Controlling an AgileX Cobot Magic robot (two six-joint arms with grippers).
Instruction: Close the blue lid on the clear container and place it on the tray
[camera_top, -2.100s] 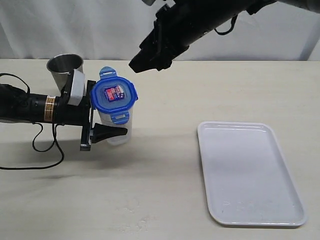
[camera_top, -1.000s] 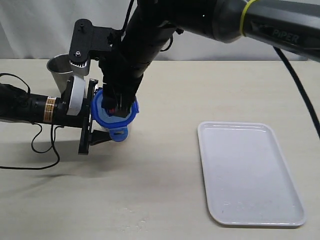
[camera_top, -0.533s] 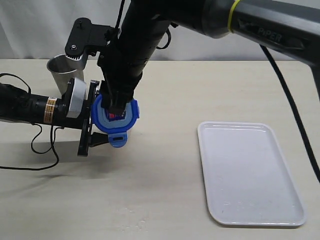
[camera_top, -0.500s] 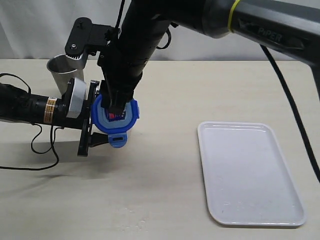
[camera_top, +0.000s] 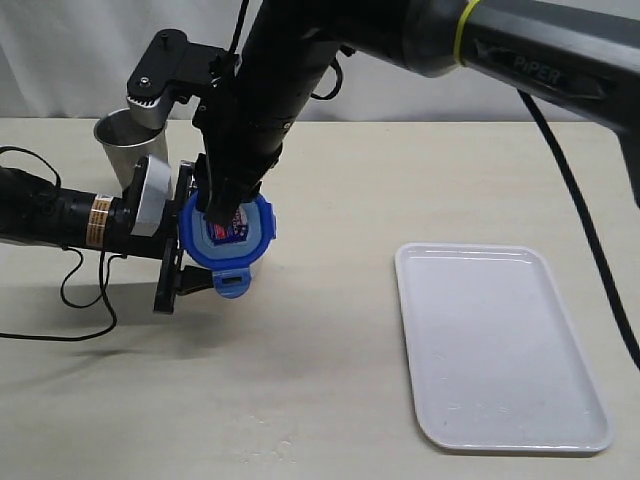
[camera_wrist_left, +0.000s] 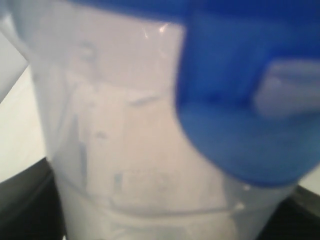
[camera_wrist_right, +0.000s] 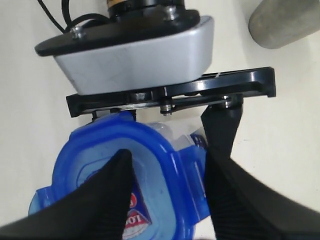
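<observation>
Exterior view: right tool (camera_top: 222, 212) now lower, pinching blue lid (camera_top: 232, 240); left tool (camera_top: 185, 255) unchanged, around clear container (camera_wrist_left: 140, 150).

The blue lid (camera_top: 229, 230) is showing bright blue, with a red-and-white label on top. The clear container (camera_wrist_left: 135, 150) is looking milky and translucent. The tray (camera_top: 500, 345) is gleaming plain white near the tabletop's (camera_top: 330, 400) right edge. The tabletop is appearing pale beige. The steel cup (camera_top: 120, 140) is shining dull silver-grey, and both arms are showing black.
</observation>
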